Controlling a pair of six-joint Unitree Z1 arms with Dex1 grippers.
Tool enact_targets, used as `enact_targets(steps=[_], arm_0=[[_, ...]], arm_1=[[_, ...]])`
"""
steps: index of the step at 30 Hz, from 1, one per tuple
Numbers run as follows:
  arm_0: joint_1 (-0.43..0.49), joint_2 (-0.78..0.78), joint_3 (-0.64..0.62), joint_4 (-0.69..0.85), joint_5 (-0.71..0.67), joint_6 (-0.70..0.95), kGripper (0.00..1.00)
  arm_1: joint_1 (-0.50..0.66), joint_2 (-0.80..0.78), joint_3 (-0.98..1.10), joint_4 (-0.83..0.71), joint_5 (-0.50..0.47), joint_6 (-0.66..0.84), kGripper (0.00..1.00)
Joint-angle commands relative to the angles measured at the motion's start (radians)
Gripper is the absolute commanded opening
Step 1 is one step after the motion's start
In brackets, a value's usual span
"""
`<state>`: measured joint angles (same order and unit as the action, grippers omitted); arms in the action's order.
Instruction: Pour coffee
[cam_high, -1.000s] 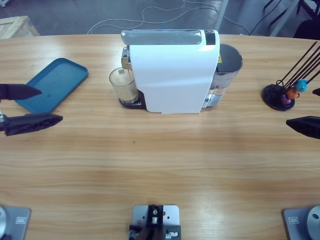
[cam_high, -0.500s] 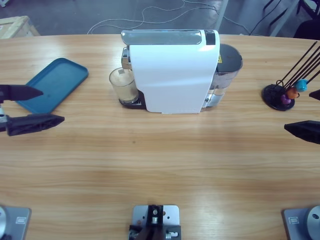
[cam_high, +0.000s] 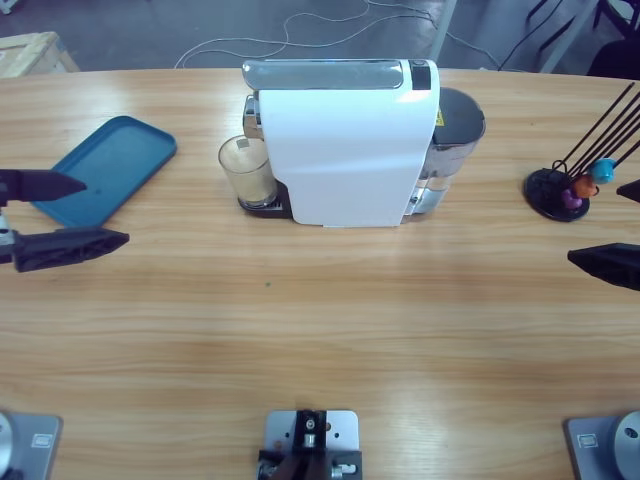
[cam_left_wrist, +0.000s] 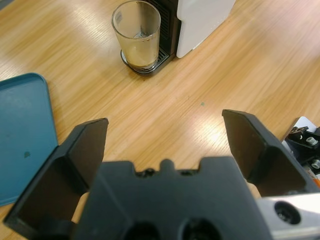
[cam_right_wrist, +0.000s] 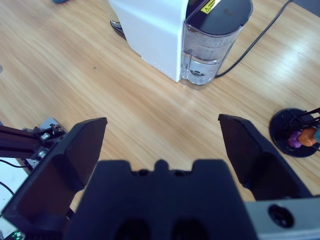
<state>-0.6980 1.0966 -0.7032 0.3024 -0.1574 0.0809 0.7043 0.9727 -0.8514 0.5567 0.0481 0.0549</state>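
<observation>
1. Coffee machine, white, upper centre of high view; glass stands on its drip tray, at the machine's left side.
2. Left gripper at left edge, jaws spread, empty, beside blue tray.
3. Right gripper at right edge, jaws spread, empty, below capsule holder.

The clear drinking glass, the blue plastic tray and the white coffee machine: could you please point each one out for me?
Clear drinking glass (cam_left_wrist: 136, 37): left wrist view, on its side wall.
Blue plastic tray (cam_high: 112, 160): high view, on its bare floor.
White coffee machine (cam_high: 345, 155): high view, on its white side panel.
</observation>
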Motion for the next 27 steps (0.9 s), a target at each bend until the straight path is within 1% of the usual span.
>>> enact_targets(steps=[1, 3, 6, 9, 13, 16, 20, 22, 27], arm_0=[[-0.006, 0.013, 0.069, -0.019, -0.005, -0.01, 0.996], [-0.005, 0.039, 0.108, -0.074, -0.009, -0.007, 0.996], [-0.005, 0.128, 0.152, -0.173, -0.01, 0.009, 0.996], [-0.005, 0.209, 0.188, -0.327, -0.02, 0.06, 0.996], [0.071, 0.372, 0.184, -0.511, -0.064, 0.152, 0.996], [0.127, 0.454, 0.173, -0.615, -0.094, 0.181, 0.987], [0.131, 0.525, 0.168, -0.726, -0.172, 0.188, 0.977], [0.145, 0.54, 0.165, -0.777, -0.24, 0.188, 0.977], [0.187, 0.583, 0.158, -0.824, -0.328, 0.231, 0.977]], arm_1=[[0.011, 0.001, 0.011, 0.002, 0.031, 0.011, 1.0], [0.011, 0.001, 0.011, 0.012, 0.039, 0.012, 1.0], [0.011, 0.003, 0.011, 0.023, 0.039, 0.013, 1.0], [0.011, 0.015, 0.009, 0.023, 0.042, 0.016, 1.0], [0.011, 0.037, 0.009, 0.027, 0.053, 0.017, 1.0], [0.011, 0.037, 0.009, 0.046, 0.054, 0.017, 1.0], [0.011, 0.038, 0.015, 0.058, 0.049, 0.017, 1.0], [0.011, 0.055, 0.017, 0.054, 0.05, 0.017, 1.0], [0.011, 0.109, -0.009, 0.042, 0.052, 0.017, 1.0]])
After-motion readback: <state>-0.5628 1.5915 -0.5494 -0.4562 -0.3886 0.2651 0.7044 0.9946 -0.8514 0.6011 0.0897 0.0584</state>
